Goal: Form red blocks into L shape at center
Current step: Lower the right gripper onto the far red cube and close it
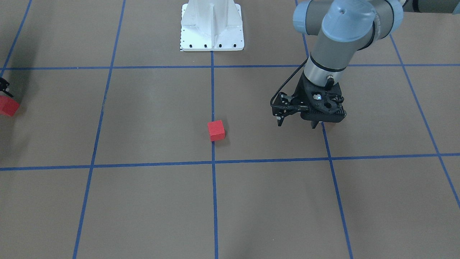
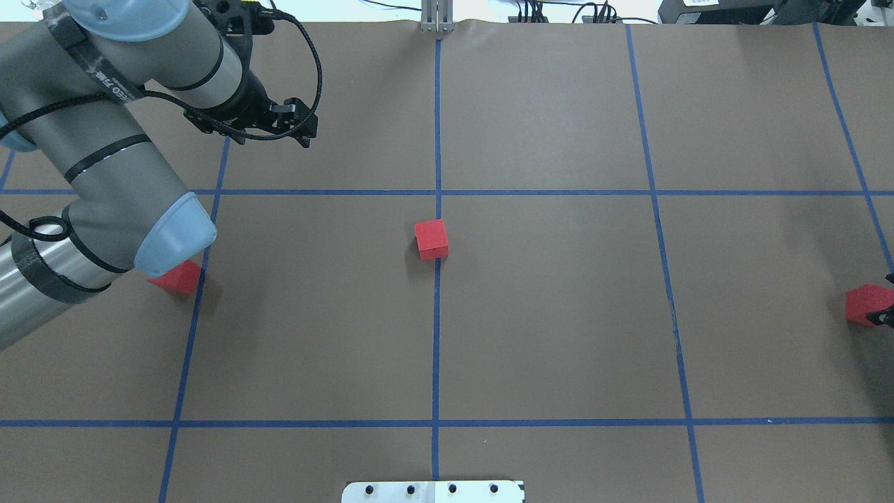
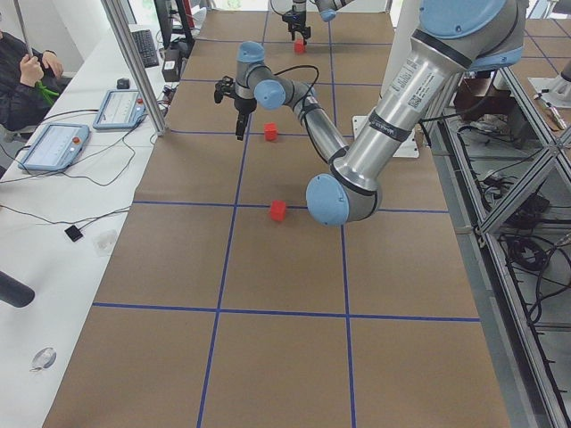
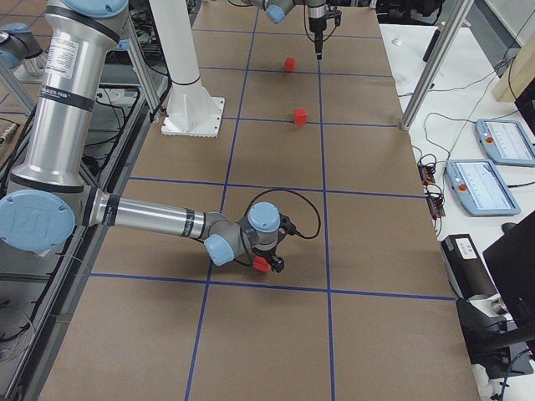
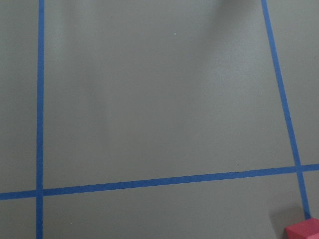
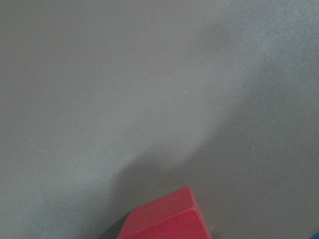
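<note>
Three red blocks are lying spread across the brown floor, none touching another. Going left to right in the overhead view, the first red block (image 2: 176,276) is sitting well to the left of the center (image 2: 489,216), just beside a blue tape line (image 2: 209,209) and partly tucked under the elbow of the left arm (image 2: 105,161). Beyond that block, the left gripper (image 1: 297,124) is hanging above bare floor with its fingers pointing down and its jaws spread apart, holding nothing; it is standing left of the center and well apart from every block. The middle red block (image 2: 431,239) is resting at the center, sitting on the middle tape line just below its crossing with the far cross line, slightly turned against the grid. Far to the right of the center, the third red block (image 2: 866,304) is sitting between the still open jaws of the right gripper (image 4: 269,264), which is reaching in low on a nearly level forearm, as the right side view is showing. The white robot base plate (image 2: 433,492) is lying on the near side of the center, along the same middle tape line.
</note>
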Controlling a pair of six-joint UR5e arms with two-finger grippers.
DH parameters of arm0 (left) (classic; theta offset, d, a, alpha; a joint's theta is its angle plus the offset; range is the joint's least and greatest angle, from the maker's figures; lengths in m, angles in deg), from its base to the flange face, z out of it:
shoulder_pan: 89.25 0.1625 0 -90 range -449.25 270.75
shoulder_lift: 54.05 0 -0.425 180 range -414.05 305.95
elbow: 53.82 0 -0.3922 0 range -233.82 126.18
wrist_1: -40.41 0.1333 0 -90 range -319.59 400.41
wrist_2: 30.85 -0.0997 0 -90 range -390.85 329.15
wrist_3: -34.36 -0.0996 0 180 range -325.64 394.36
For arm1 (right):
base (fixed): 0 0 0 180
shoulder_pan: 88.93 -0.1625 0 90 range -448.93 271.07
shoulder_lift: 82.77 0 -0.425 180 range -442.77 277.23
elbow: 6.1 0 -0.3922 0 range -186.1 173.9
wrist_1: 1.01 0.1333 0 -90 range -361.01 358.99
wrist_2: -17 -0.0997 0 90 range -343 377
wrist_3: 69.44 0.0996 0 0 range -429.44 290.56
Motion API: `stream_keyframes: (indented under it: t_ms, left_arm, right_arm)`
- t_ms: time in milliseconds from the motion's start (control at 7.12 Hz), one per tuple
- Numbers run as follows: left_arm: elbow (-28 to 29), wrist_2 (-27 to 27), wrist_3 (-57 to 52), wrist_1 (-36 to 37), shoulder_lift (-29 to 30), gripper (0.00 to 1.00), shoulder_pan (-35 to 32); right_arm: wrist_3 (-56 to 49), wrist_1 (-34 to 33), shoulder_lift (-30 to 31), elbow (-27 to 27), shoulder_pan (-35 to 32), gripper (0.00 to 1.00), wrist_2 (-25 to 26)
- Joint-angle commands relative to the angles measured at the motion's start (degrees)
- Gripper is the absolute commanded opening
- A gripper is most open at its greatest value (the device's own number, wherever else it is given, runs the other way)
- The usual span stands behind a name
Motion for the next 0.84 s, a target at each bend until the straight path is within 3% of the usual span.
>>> stream_keyframes:
  t_ms: [0, 140, 281, 562, 702]
  left_arm:
    - [0.0, 0.0, -0.01, 0.0, 0.05, 1.0, 0.01]
    - [0.09, 0.0, -0.01, 0.0, -0.04, 1.0, 0.01]
    - [-0.09, 0.0, -0.01, -0.09, -0.47, 1.0, 0.01]
    - [-0.09, 0.0, 0.17, -2.18, -1.53, 1.0, 0.18]
    - [-0.26, 0.0, 0.26, -3.76, -2.66, 1.0, 0.18]
  right_arm:
    - [-0.08, 0.01, -0.27, -0.29, 0.47, 0.77, 0.02]
    - [0.0, 0.01, -0.36, -0.37, 0.56, 0.69, -0.06]
    - [-0.08, 0.01, -0.36, -0.37, 0.56, 0.53, -0.06]
    - [0.27, 0.1, -0.36, 0.32, 0.38, 0.07, -1.2]
    - [0.97, -0.08, -0.62, 0.94, 0.03, 0.0, -3.73]
